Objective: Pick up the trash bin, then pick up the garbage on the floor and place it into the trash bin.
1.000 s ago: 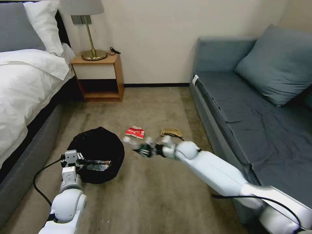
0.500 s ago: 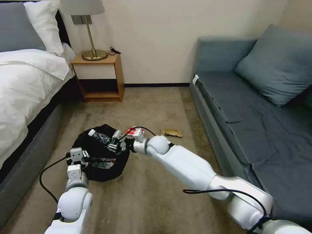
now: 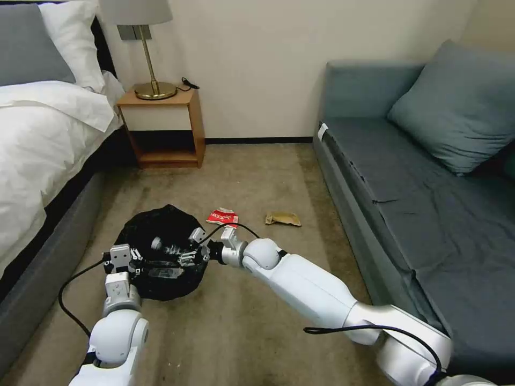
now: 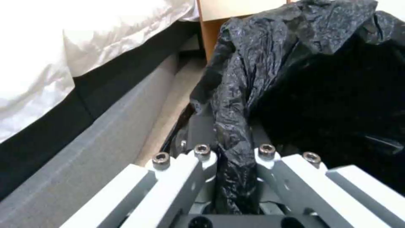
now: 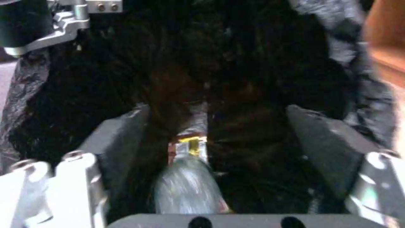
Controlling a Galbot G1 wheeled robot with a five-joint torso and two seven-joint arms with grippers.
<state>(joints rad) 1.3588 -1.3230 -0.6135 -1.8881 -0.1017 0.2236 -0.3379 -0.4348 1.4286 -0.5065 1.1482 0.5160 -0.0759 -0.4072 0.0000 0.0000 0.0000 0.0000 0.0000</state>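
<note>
Hanging over the mouth of the small round trash bin lined with crinkly black plastic (image 3: 161, 252), the right hand (image 3: 185, 249) has its fingers spread wide, and the clear plastic bottle (image 5: 188, 186) lies between them without being pinched, pointing lengthwise down into the bag. The left hand (image 3: 122, 261) is clamped on the bin's near rim. A red-and-white crumpled wrapper (image 3: 222, 216) and a tan crumpled packet (image 3: 282, 219) lie on the carpet to the right of the bin.

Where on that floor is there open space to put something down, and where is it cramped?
Bare carpet lies between the nightstand and the litter, and near the sofa beyond the tan packet. Crowded: around the trash bin, gripped by the left end effector, with the right end effector over it, beside the red-and-white wrapper.
</note>
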